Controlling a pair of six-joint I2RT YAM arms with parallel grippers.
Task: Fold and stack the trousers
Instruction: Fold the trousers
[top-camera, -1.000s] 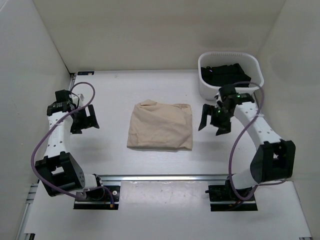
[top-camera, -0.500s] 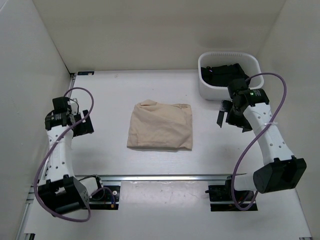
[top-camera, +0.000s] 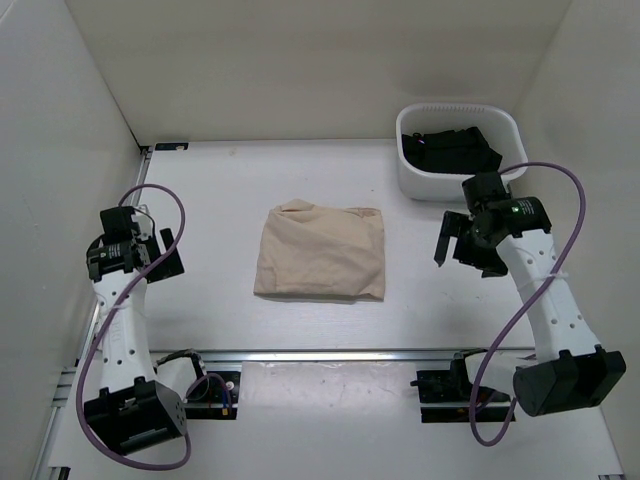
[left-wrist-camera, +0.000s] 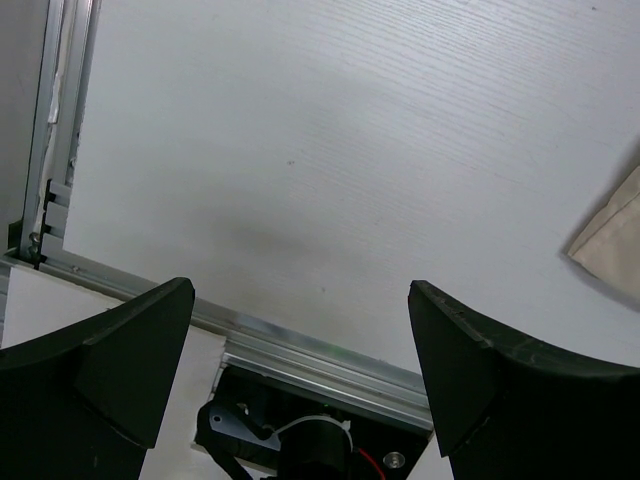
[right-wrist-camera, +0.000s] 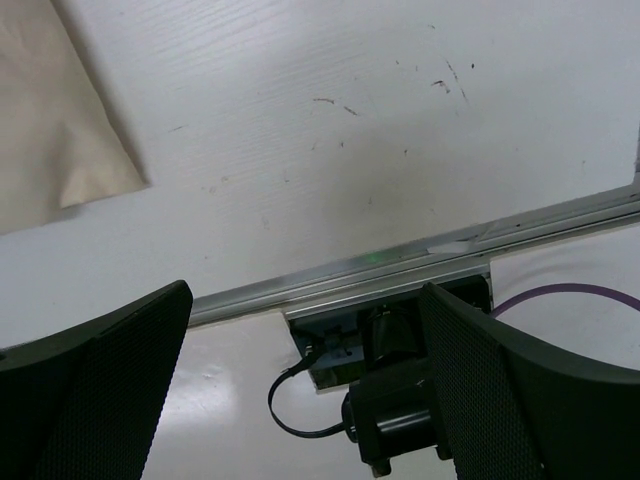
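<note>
The trousers (top-camera: 320, 252) lie folded into a beige, roughly square bundle in the middle of the table. Neither gripper touches them. My left gripper (top-camera: 163, 256) hovers well to their left, open and holding nothing. In the left wrist view only a corner of the trousers (left-wrist-camera: 614, 238) shows at the right edge, far from the open left gripper (left-wrist-camera: 300, 335). My right gripper (top-camera: 460, 248) hovers to the right of the bundle, also open and holding nothing. The right wrist view has the trousers (right-wrist-camera: 50, 110) at top left, away from the open right gripper (right-wrist-camera: 305, 345).
A white basket (top-camera: 506, 128) at the back right holds a black garment (top-camera: 450, 150), just behind the right arm. An aluminium rail (top-camera: 330, 353) runs along the near edge with both arm bases. White walls enclose the table on the left, the back and the right.
Both arms have pulled outward from the trousers, the left toward the left wall and nearer, the right to the right. Both grippers stayed open. The trousers have not moved.
</note>
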